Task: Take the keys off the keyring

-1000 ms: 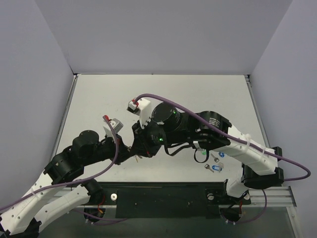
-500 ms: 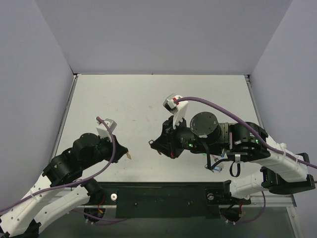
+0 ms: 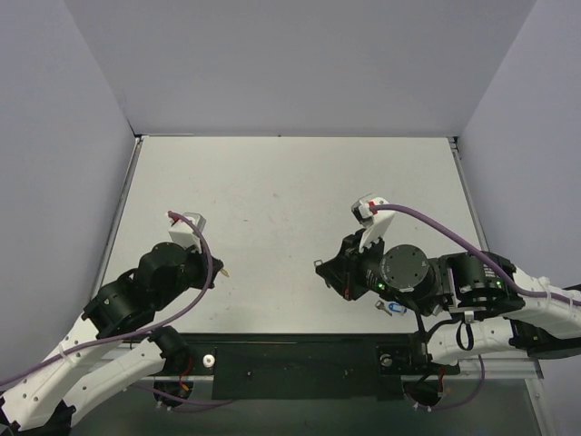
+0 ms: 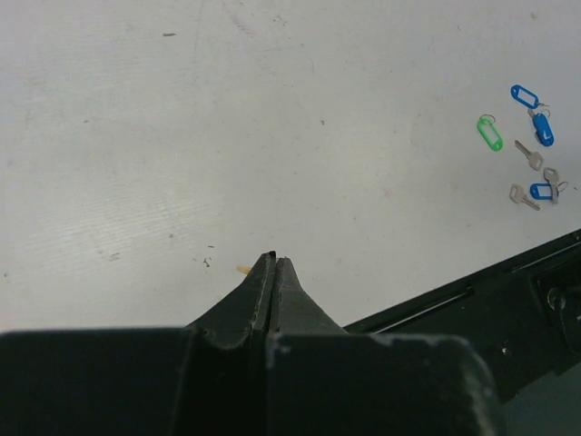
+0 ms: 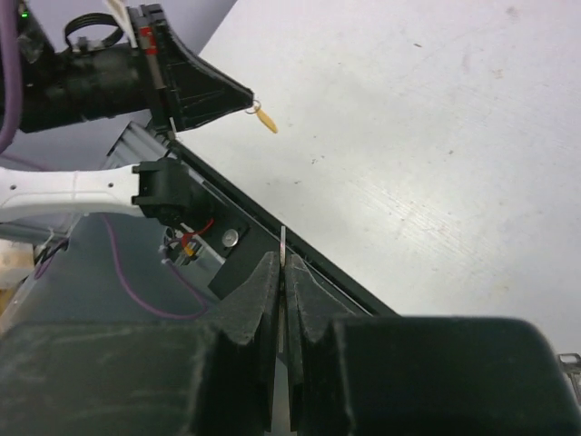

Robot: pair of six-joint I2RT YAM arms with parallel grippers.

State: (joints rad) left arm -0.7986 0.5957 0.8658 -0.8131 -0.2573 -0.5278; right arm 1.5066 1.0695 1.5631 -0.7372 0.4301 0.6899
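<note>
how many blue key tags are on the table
3 in the left wrist view, clustered at the right: the top blue tag, a second blue tag just under it, a third blue tag lower, beside silver keys. Others may be hidden.

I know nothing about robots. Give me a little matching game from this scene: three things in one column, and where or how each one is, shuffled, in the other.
1. left tool
2. right tool
3. green plastic tag

A. lying on the white table beside blue plastic tags
B. shut on a thin silver metal piece
C. shut on a tiny silver wire ring, with a yellow plastic tag dangling from it

Pairs: 1-C, 2-B, 3-A
</note>
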